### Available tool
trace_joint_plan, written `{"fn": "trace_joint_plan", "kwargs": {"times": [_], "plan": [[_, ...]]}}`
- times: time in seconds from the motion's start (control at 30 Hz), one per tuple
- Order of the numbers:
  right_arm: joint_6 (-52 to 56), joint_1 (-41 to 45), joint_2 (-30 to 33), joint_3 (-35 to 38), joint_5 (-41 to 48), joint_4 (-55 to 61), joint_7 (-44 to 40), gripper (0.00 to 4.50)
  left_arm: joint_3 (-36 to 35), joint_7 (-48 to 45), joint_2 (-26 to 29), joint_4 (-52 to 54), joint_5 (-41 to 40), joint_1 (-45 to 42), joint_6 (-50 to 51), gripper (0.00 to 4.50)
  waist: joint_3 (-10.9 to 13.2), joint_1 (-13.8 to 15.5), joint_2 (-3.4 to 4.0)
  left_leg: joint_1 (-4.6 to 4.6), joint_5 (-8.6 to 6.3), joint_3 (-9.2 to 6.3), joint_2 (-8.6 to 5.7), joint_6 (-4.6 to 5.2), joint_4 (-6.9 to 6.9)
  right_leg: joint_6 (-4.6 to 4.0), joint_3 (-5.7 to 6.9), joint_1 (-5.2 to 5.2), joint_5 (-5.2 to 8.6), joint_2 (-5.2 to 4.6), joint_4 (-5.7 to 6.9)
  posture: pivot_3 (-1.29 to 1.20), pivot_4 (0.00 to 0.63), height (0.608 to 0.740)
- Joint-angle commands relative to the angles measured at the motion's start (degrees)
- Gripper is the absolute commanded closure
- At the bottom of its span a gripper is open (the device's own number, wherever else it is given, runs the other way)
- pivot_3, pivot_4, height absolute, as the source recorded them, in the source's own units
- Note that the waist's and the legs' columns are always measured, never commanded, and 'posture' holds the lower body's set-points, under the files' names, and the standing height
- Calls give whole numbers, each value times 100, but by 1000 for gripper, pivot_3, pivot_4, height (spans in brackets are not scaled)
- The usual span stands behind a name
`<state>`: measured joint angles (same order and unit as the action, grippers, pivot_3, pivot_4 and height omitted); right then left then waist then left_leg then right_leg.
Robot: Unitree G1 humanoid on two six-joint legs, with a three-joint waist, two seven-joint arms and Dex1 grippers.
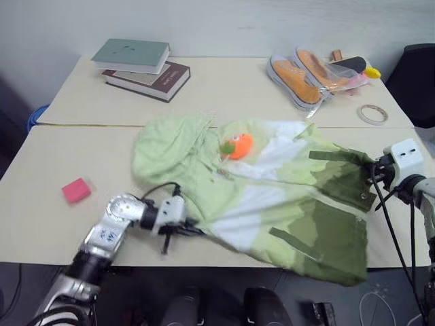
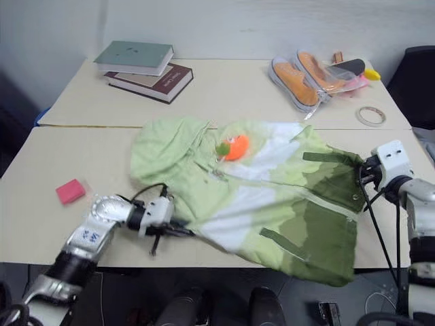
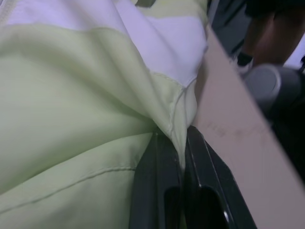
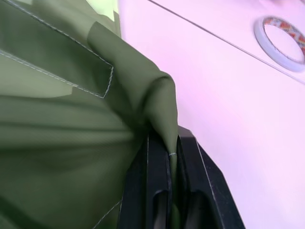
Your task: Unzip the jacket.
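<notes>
My left claw (image 3: 177,157) is pinching a fold of the jacket (image 1: 272,197), at the light green and white edge near the table's (image 1: 41,224) front edge; cloth is squeezed between both black fingers (image 3: 157,191). My right claw (image 4: 172,162) is clamped on a fold of the dark olive cloth at the jacket's far right side, next to a stitched dark pocket strip (image 4: 62,62). Both claws grip cloth on opposite sides of the jacket.

Jacket lies spread across the near table, hood (image 1: 166,146) toward my left, dark green hem hanging over the front edge on the right. Bands run light green, white, olive, dark green. The centre zip line runs diagonally across the middle; can't tell how far it is open. An orange toy-like thing (image 1: 236,145) sits on the jacket near the collar.

Pink block (image 1: 76,191) on the table well left of the jacket. On the far table: two stacked books (image 1: 143,68) at the left, a pair of orange shoes in a clear bag (image 1: 309,73) at the right, a roll of tape (image 1: 372,114) near them, apart from the jacket.
</notes>
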<state>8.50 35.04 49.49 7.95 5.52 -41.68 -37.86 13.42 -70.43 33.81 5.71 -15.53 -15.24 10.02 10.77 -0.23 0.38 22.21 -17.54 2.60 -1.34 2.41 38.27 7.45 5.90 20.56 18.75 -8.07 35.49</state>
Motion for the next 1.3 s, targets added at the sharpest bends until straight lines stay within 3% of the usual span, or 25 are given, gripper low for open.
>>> {"fn": "trace_joint_plan", "kwargs": {"times": [0.03, 0.13, 0.2, 0.3, 0.4, 0.57, 0.67, 0.8, 0.9, 0.97, 1.1, 1.2, 1.3], "plan": [[-630, 610, 17, -100, -360, -915, 308, 4500, -41, 557, -137, 933, -277, 281, 713, 4480, 2, 16, 4, 0, 1, -3, 0, -1, 1, 0, -4, -2, 0, -5, -2, 0, 150, 740], [-1045, 1002, -133, -179, -447, -1593, 296, 4500, 39, 840, -340, 1165, -302, 377, 943, 4480, 2, 18, 7, 3, 1, -13, -6, -1, 0, -1, 1, -8, 0, -4, -8, 0, 150, 740], [-850, 1109, -216, -99, -203, -1747, -316, 4500, 61, 851, -352, 1189, -265, 380, 953, 4480, 2, 13, 7, 5, 1, -14, -6, -2, -5, 0, 6, -8, 0, 1, -16, 0, 150, 740], [-991, 1067, -143, 60, -49, -1687, -506, 3693, 52, 714, -254, 1162, -306, 431, 887, 4500, 9, 10, 19, 7, 1, -14, -2, -4, -11, -1, 19, -8, 0, 9, -23, 0, 150, 740], [-1149, 696, 231, 263, 82, -1312, -881, 2693, -148, 629, -46, 1118, -383, 547, 871, 3756, 10, 22, 23, 8, 1, -12, -1, -4, -11, 0, 25, -7, 0, 9, -23, 0, 150, 740], [-721, -275, 1030, 639, 340, -354, -1390, 900, -633, 510, 382, 1227, -772, 778, 1132, 2133, 16, 88, 33, 15, 1, -21, -4, -3, -9, 0, 19, -8, 0, 3, -34, 0, 150, 740], [528, -997, 1381, 1264, 1119, 1047, -1926, 0, -1431, 478, 697, 1204, -1624, 888, 1907, 1222, 16, 39, 34, 11, 0, -22, 1, -4, -9, -1, 17, -13, 0, 4, -35, 0, 150, 740], [2117, -1881, 1418, 1633, 2166, 3340, -2374, 0, -2090, 422, 917, 653, -1857, 538, 1837, 40, 16, 1, 38, 0, -3, -26, 26, -22, -10, -9, 14, -14, -3, -2, -31, 0, 150, 740], [2986, -1821, 1053, 1400, 3002, 4566, -2341, 0, -2096, 584, 747, 245, -1696, -79, 1545, 40, 17, 21, 35, -7, -3, -22, 29, -27, -10, -13, 21, -15, -5, 7, -34, 0, 150, 740], [3346, -1304, 494, 805, 3090, 4952, -1888, 0, -1831, 670, 553, -201, -1303, -584, 1099, 40, 15, 33, 30, -5, -4, -25, 28, -27, -7, -14, 17, -16, -6, 9, -34, 0, 150, 740], [3756, -191, -738, -289, 2661, 4870, -911, 0, -1360, 731, 129, -1325, -567, -1467, 193, 40, 14, 34, 16, 3, -3, -23, 18, -30, -6, -15, 23, -2, -6, 35, -20, 0, 150, 740], [3546, 473, -1447, -1005, 1927, 4137, -317, 0, -1114, 739, -231, -2276, -161, -2040, -545, 40, 14, 51, 16, 24, -2, -17, 10, -31, -8, -15, 36, 36, -6, 38, 8, 0, 150, 740], [3153, 1083, -2300, -1246, 1602, 3050, 33, 0, -922, 607, -598, -3069, 50, -2502, -930, 40, 10, 37, 9, 79, 2, -17, 2, -23, 10, -15, 39, 85, -6, 34, 21, 0, 150, 740]]}}
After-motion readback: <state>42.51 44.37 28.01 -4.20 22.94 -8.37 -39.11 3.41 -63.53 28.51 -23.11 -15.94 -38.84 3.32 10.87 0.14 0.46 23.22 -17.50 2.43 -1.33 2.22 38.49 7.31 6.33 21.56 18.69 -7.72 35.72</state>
